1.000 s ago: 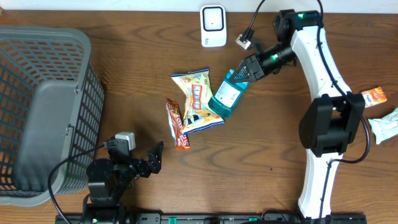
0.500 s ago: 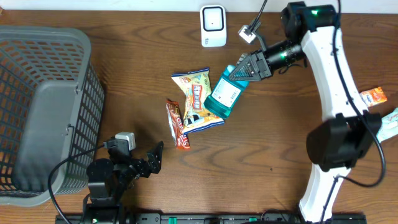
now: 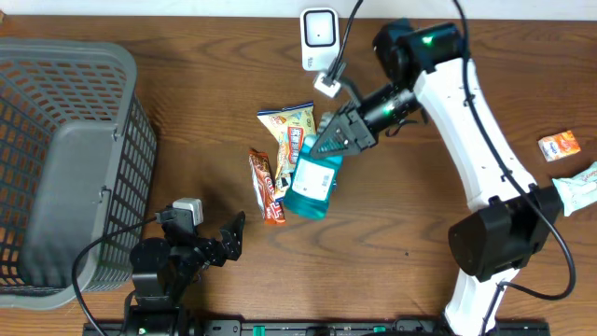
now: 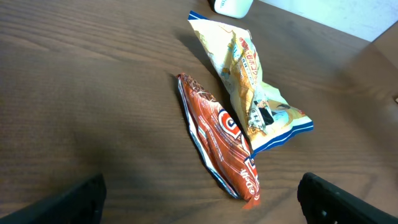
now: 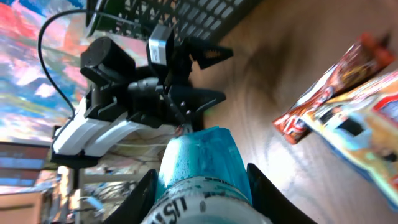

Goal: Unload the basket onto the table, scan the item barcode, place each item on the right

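The right gripper (image 3: 340, 133) has its 2 fingers clenched on the top end of the blue bottle (image 3: 310, 182), which hangs over the snack bags (image 3: 289, 140) in the middle, nearer than the white scanner (image 3: 319, 37) at the far edge. The bottle looks hard, smooth and maybe heavy, so it could slip; the neck seems the best hold. The left gripper (image 3: 229, 238) sits wide open, near left.
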Robot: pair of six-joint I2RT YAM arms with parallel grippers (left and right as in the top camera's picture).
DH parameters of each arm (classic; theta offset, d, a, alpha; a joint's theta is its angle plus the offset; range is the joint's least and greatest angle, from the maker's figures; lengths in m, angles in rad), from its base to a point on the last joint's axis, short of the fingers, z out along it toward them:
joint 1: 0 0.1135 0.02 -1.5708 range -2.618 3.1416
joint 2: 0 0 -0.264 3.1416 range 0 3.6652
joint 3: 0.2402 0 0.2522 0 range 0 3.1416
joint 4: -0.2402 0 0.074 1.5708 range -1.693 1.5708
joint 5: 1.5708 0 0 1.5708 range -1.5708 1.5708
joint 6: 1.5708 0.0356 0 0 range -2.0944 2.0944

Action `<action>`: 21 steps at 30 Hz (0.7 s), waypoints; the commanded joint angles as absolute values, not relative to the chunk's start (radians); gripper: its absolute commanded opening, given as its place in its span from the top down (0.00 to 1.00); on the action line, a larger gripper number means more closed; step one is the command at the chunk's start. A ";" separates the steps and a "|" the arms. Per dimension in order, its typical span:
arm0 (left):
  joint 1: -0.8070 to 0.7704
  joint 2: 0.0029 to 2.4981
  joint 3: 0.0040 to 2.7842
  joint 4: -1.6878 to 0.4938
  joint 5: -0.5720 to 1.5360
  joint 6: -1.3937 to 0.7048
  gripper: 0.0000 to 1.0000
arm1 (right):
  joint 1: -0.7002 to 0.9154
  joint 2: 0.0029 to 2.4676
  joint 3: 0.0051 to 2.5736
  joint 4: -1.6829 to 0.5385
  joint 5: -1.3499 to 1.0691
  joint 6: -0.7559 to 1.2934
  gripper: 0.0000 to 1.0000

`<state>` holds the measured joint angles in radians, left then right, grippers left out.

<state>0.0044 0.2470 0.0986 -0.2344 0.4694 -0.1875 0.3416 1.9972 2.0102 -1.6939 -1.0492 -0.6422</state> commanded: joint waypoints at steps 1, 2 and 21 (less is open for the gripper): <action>0.001 0.246 0.083 -0.258 0.479 -0.197 0.02 | 0.367 1.980 1.951 -1.699 -1.160 -0.652 0.96; 0.001 0.246 0.083 -0.258 0.479 -0.197 0.02 | 0.373 1.980 1.937 -1.699 -1.165 -0.652 0.96; 0.001 0.246 0.083 -0.258 0.479 -0.197 0.01 | 0.391 1.980 1.864 -1.691 -1.078 -0.721 0.95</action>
<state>0.0044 0.2470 0.0986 -0.2344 0.4694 -0.1875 0.3912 1.9972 1.8622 -1.6905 -1.0462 -0.6777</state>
